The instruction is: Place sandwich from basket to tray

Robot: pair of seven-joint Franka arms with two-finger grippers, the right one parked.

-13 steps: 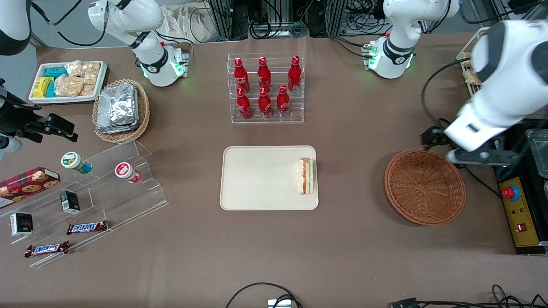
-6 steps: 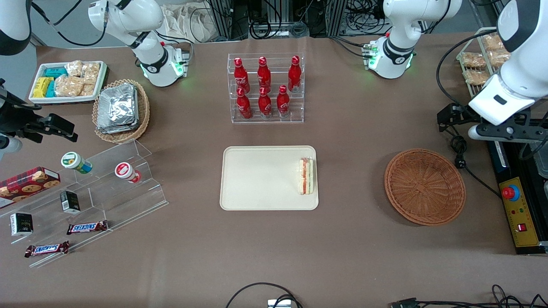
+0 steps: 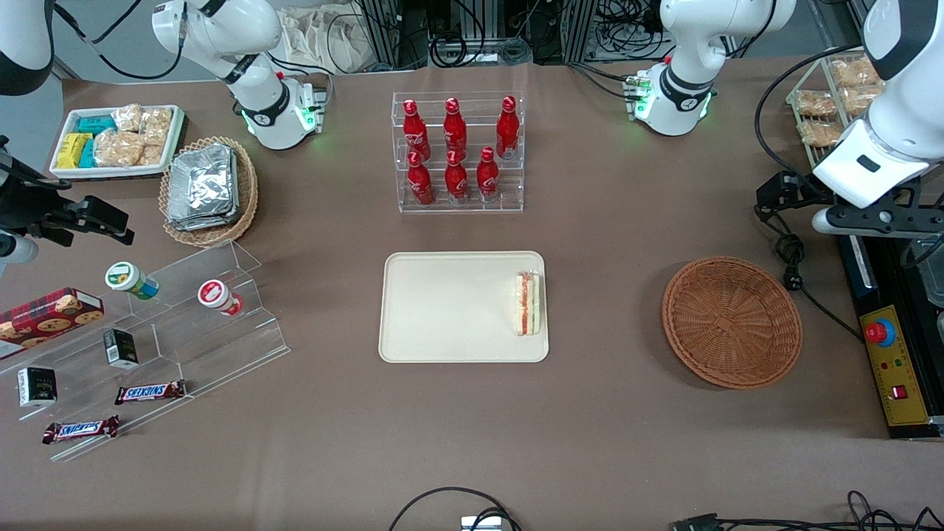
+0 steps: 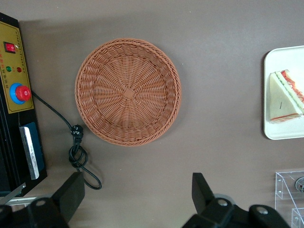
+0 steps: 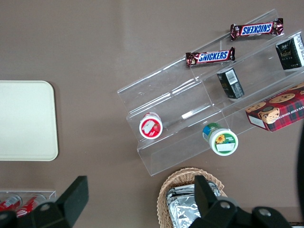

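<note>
Brown tabletop, and I see the sandwich [image 3: 528, 303] lying on the tray [image 3: 442, 310], at its edge nearest the basket [image 3: 731, 321], which holds nothing. My gripper [image 4: 137, 192] hangs high above the table near the basket, fingers spread wide, gripping nothing.

The gripper [image 4: 135, 192] hangs high up, out at the working arm's end of the table, with its two fingers spread wide and nothing between them. Under it lie bare brown table and a black cable [image 3: 790, 259]. The basket [image 3: 731, 321] has nothing in it, so its top is open. A wide strip of bare table runs from the basket to the tray [image 3: 442, 310]. The sandwich [image 3: 528, 303] sits at the tray's edge nearest the basket. The bottle rack [image 3: 457, 153] stands tall, farther from the front camera than the tray.
</note>
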